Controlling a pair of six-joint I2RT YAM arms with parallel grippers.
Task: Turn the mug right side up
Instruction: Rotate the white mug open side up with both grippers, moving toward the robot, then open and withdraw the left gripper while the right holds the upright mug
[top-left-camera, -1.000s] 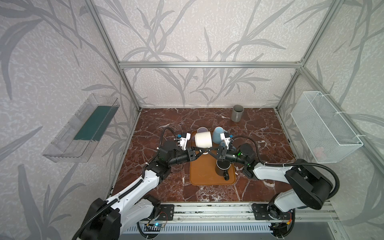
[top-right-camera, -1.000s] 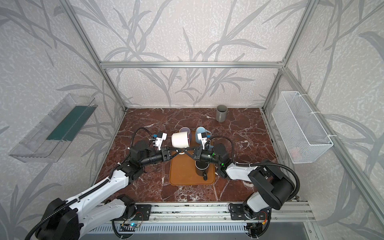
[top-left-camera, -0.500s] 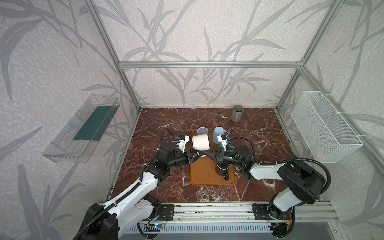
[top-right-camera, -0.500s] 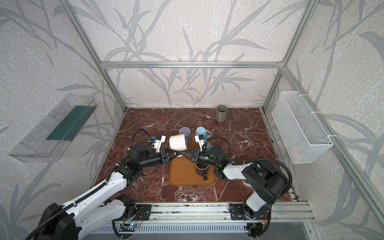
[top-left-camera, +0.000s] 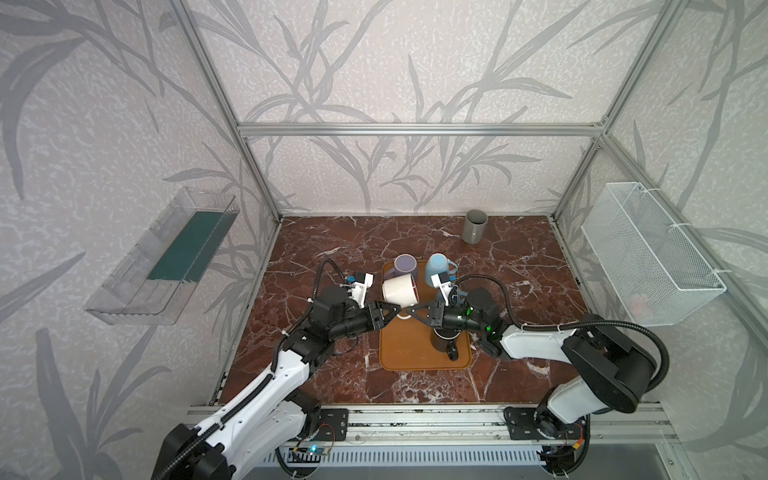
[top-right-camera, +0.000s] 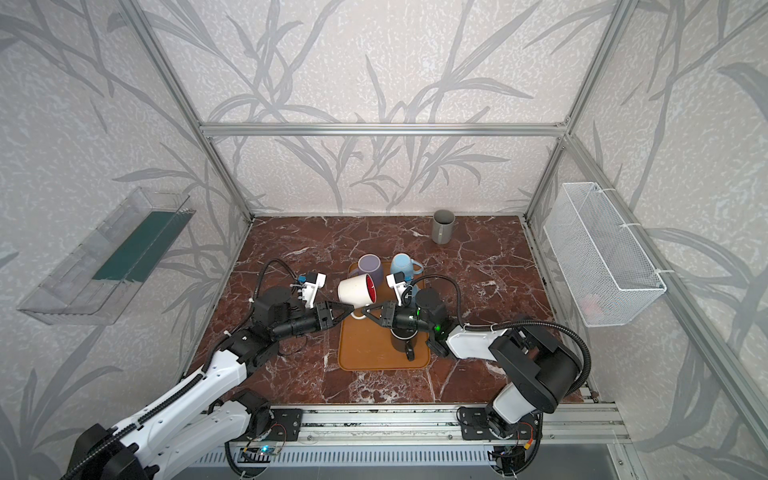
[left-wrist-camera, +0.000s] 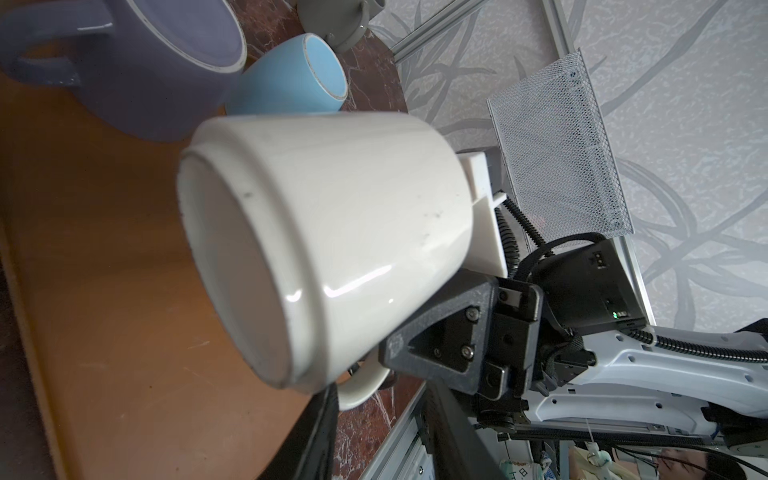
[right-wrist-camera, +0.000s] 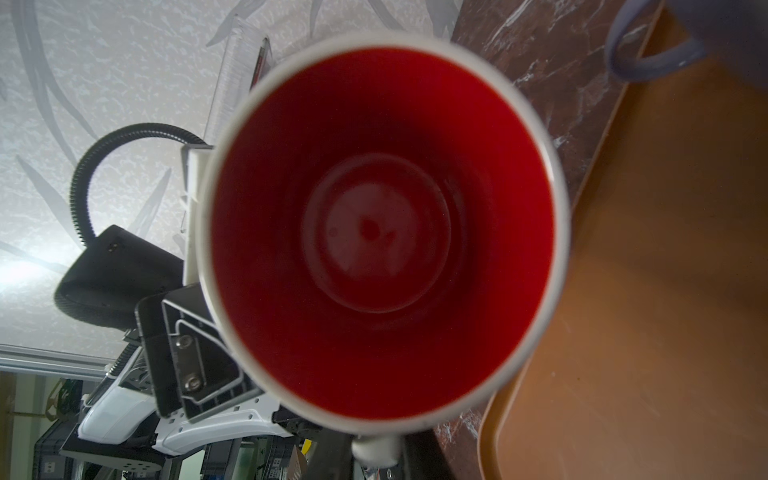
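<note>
A white mug (top-left-camera: 399, 291) with a red inside (right-wrist-camera: 374, 228) hangs on its side above the orange tray (top-left-camera: 411, 353). Its mouth faces right and its handle points down. My right gripper (top-left-camera: 411, 309) is shut on the handle (right-wrist-camera: 376, 451), which sits snugly between its fingers. My left gripper (top-left-camera: 397, 309) meets it from the left, looking at the mug's base (left-wrist-camera: 232, 266). Its jaws stand a little apart on either side of the handle (left-wrist-camera: 361, 390), with one finger against it and a gap to the other. Both top views show the two grippers tip to tip under the mug (top-right-camera: 357, 291).
A lilac mug (top-left-camera: 405, 266) and a light blue mug (top-left-camera: 436, 266) stand at the tray's far end. A dark mug (top-left-camera: 442, 338) sits on the tray under my right wrist. A grey cup (top-left-camera: 475, 226) stands at the back. A wire basket (top-left-camera: 648, 257) and a clear shelf (top-left-camera: 166, 257) hang on the side walls.
The right arm has moved down a little. The mug has sunk slightly toward the tray. The left gripper has moved a little left and down.
</note>
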